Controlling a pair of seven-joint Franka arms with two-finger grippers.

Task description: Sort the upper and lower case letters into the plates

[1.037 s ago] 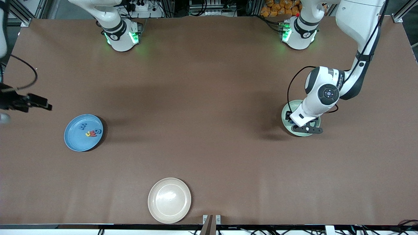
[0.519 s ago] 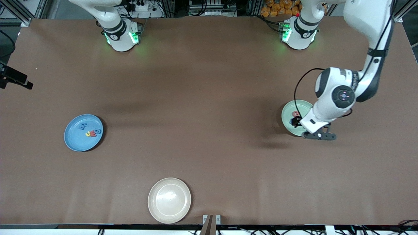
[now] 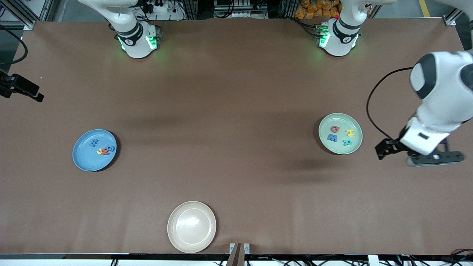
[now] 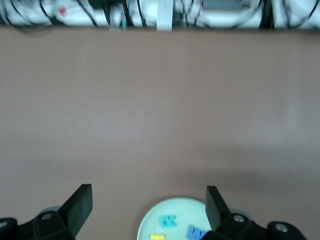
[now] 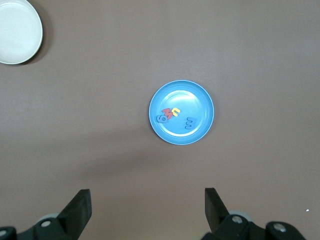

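The mint green plate (image 3: pixel 340 133) carries letters G, H, M and R; the blue plate's (image 3: pixel 94 150) letters are unclear.

Both pincers (image 4: pixel 145 210) (image 5: pixel 145 210) open, empty.

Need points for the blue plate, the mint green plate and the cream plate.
blue plate (image 3: pixel 85 159): front view, bare floor near its rim.
mint green plate (image 3: pixel 338 147): front view, bare floor nearest the camera.
cream plate (image 3: pixel 191 227): front view, middle of its empty floor.
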